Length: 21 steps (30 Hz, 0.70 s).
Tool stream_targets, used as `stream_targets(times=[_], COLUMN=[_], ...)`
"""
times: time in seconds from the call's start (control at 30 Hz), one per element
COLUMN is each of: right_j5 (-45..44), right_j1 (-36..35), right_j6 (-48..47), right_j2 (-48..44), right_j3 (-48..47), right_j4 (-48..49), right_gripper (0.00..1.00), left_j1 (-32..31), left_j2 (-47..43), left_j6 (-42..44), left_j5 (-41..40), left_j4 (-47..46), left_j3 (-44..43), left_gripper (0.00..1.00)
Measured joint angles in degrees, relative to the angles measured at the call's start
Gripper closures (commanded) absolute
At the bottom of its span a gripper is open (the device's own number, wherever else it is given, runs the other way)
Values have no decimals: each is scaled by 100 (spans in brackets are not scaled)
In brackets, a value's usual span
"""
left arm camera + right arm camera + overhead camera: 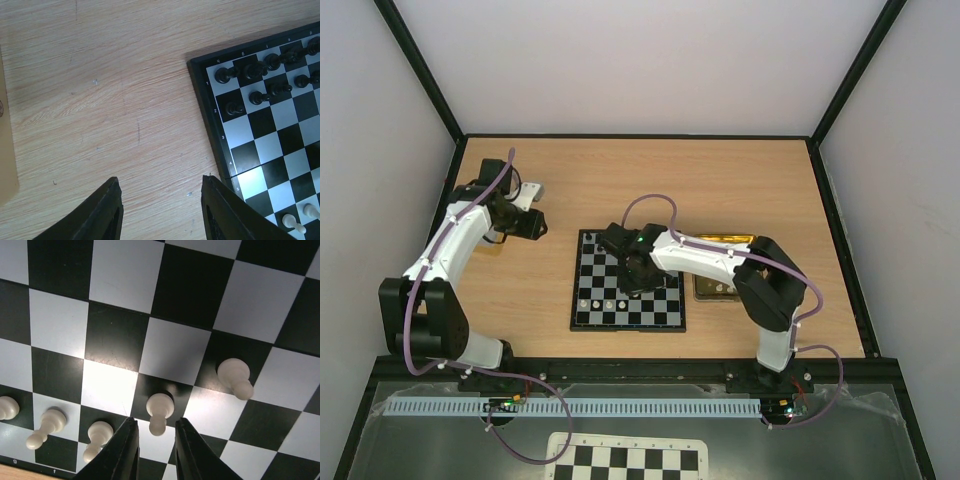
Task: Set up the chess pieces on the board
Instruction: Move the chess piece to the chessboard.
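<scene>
The framed board (626, 327) lies mid-table. My right gripper (635, 280) hangs low over its near half. In the right wrist view the gripper (156, 421) is open, its tips on either side of the head of a white pawn (160, 407) that stands on a black square, with small gaps on both sides. Other white pieces stand close by, one to the right (235, 376) and several to the left (47, 426). My left gripper (532, 225) is open and empty over bare table left of the board (200, 95).
Black chessmen (250, 70) fill the board's far rows. Four white pieces (292, 222) show towards its near edge. A gold tin tray (712, 288) lies right of the board, partly under my right arm. An unframed checker sheet (625, 460) lies beyond the near edge.
</scene>
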<state>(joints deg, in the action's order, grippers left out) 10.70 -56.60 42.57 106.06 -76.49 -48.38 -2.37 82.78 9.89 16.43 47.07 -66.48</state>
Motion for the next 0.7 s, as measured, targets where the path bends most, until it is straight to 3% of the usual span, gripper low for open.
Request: stream_targets(times=[0.37, 0.7], right_j5=[-24, -42], right_j1=[0, 0], right_j6=[-105, -116], right_j2=[256, 256], right_j3=[-144, -138], right_j4=[-2, 0], right_gripper=[82, 90], left_j1=[-24, -24], left_j2=[-92, -116], left_j6=[11, 15], left_j5=[-90, -146], left_j4=[0, -4], left_j3=[2, 2], left_gripper=[55, 54])
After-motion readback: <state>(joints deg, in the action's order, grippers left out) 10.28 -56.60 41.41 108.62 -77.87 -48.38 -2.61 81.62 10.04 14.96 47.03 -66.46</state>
